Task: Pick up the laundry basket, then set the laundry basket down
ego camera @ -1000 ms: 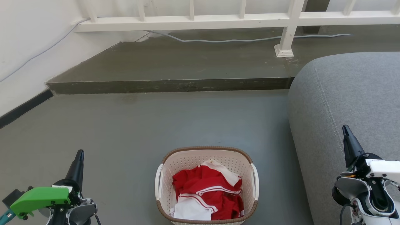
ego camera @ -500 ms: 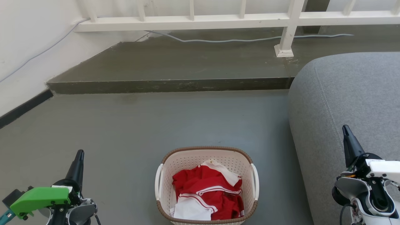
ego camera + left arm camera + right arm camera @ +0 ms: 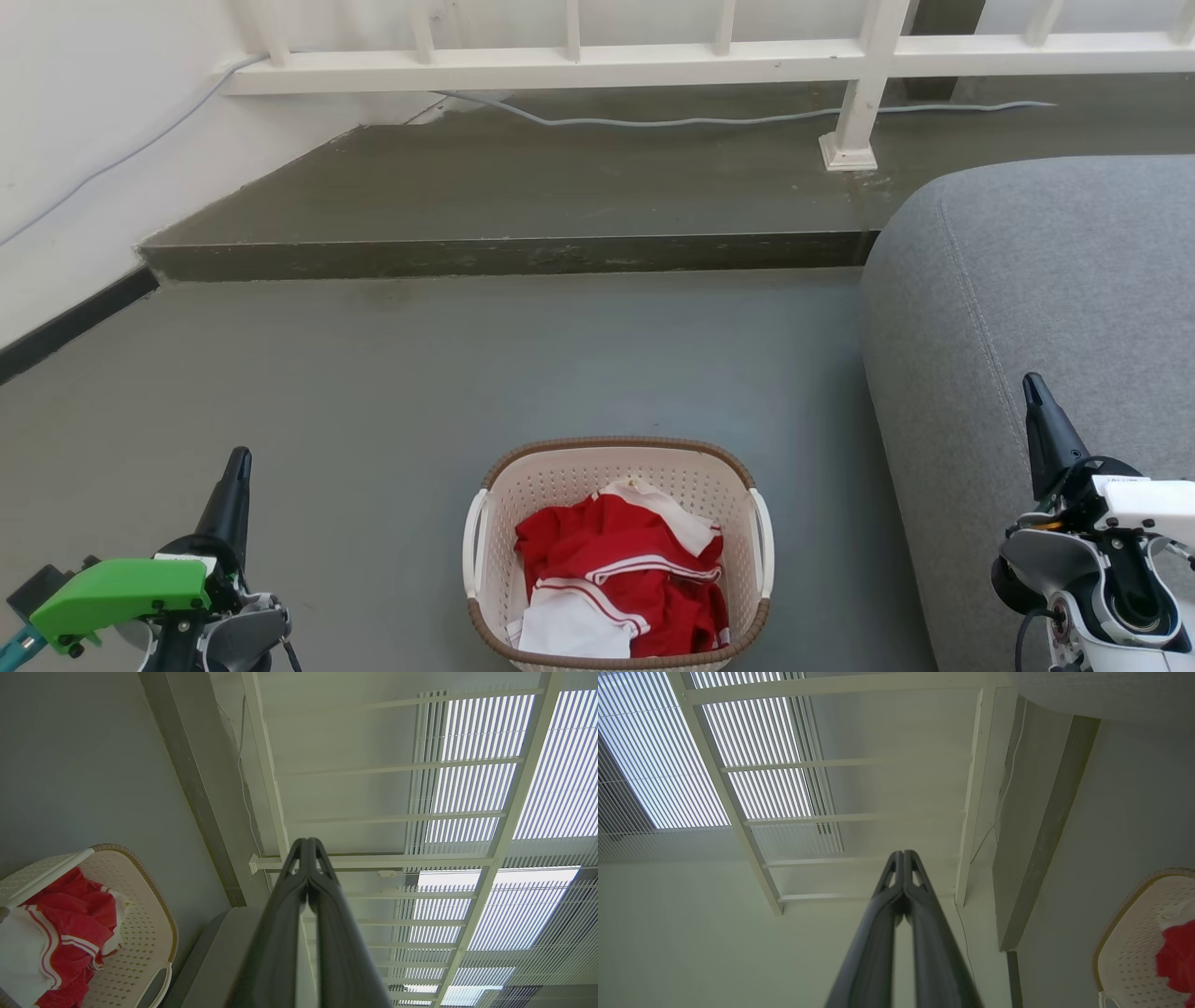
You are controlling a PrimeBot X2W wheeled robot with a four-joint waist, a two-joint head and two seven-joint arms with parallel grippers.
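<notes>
Sitting on the grey floor [image 3: 448,373] in the head view, the laundry basket [image 3: 560,483] is upright at the near edge of the floor, between the two grippers and touching neither. Its brown rim runs all the way round, with a white handle on each short side. A heap of red and white clothes [image 3: 625,560] lies inside it. The grey sofa [image 3: 1046,280] is near the basket's right side, with a strip of floor between them. The left gripper [image 3: 240,457] is well apart from the basket on its left and points up. Its fingers look pressed together. The right gripper [image 3: 1030,381] points up in front of the sofa, also pinched together. Beyond the basket a low step [image 3: 504,254] crosses the floor. A white railing [image 3: 653,63] stands on it, and a grey cable [image 3: 653,119] runs along it.

In the left wrist view, the left gripper [image 3: 307,843] has its two dark fingers meeting at the tips and holds nothing. The basket [image 3: 140,933] is at the lower left with the clothes [image 3: 70,919] in it, and the sofa [image 3: 210,961] is beside it.

In the right wrist view, the right gripper [image 3: 903,855] is likewise pinched together at the tips and empty. The basket [image 3: 1129,947] is at the lower right corner on the floor, with a bit of red cloth showing.
</notes>
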